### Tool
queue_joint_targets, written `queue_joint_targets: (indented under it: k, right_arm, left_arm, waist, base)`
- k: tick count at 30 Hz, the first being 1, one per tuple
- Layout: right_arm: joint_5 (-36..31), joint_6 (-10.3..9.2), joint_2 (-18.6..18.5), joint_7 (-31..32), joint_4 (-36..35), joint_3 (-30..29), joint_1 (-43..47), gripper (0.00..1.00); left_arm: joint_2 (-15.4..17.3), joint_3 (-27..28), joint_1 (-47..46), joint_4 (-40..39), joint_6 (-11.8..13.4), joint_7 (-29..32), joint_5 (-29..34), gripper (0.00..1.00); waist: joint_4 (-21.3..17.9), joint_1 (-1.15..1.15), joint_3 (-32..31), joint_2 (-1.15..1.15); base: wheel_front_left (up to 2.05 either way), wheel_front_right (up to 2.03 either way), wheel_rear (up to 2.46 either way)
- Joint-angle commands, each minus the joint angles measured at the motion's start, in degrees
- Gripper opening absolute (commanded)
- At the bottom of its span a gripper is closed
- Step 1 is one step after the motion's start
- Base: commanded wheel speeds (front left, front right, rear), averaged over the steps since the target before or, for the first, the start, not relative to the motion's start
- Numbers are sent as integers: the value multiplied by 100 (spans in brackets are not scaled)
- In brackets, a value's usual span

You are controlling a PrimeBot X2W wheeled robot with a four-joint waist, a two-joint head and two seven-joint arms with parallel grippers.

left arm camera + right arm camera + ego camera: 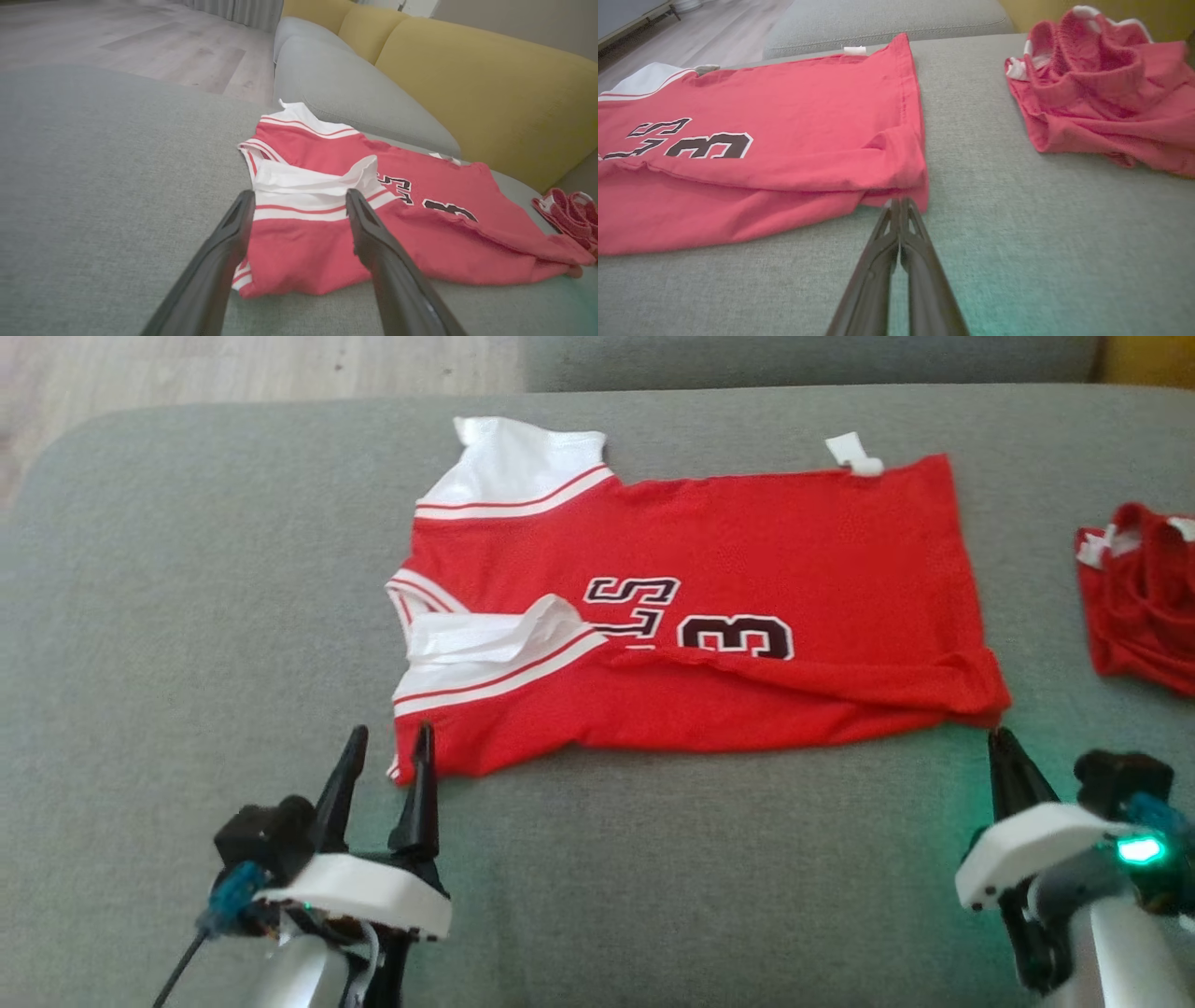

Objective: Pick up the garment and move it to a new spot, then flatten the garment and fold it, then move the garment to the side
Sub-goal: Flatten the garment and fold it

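1. Garment (747, 551): red jersey w/ white sleeve ends & red stripes, lying mostly flat across middle of grey sofa seat (187, 616), sleeves toward robot's left, hem toward its right
2. Near long edge is folded up over the front, hiding the lower part of the black number & lettering; near sleeve is rumpled, white side up
3. Small white tag (854, 453) sticks out at the far edge, near the hem end
4. Right gripper (999, 739): fingers pressed together, tips right at the near hem corner, touching the cloth edge; can't tell if any cloth is pinched btwn them
5. Left gripper (391, 733): fingers spread apart, holding nothing, tips at the near sleeve-end corner; inner finger lies over the red cloth, outer one over bare seat; contact unclear
6. Green light (1139, 849) glows on the right wrist & tints the seat beside it
7. 2nd red garment (1139, 597), bunched w/ white trim, sits on the seat to the right, apart from the jersey
8. Further out: yellow backrest (467, 84) behind the seat, wood floor (233, 373) beyond the far left edge
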Motion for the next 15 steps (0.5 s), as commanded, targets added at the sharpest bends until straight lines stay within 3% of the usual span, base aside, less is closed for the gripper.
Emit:
queue_joint_targets:
  k: [1,8,15]
  right_arm:
    - [-81,37,-42,-45,-77,96,-308,0]
    - [-318,37,-42,-39,817,-160,-830,0]
    - [-523,37,-42,-340,1138,-346,-1473,0]
  left_arm:
    - [63,249,-171,-260,49,-86,47,100]
    - [177,345,-2,-859,227,-75,62,100]
    - [259,412,190,-1232,362,-47,41,100]
  waist:
    - [99,0,33,0]
    - [421,0,140,0]
    - [561,0,253,0]
  base:
    - [0,0,0]
    - [0,0,0]
    - [0,0,0]
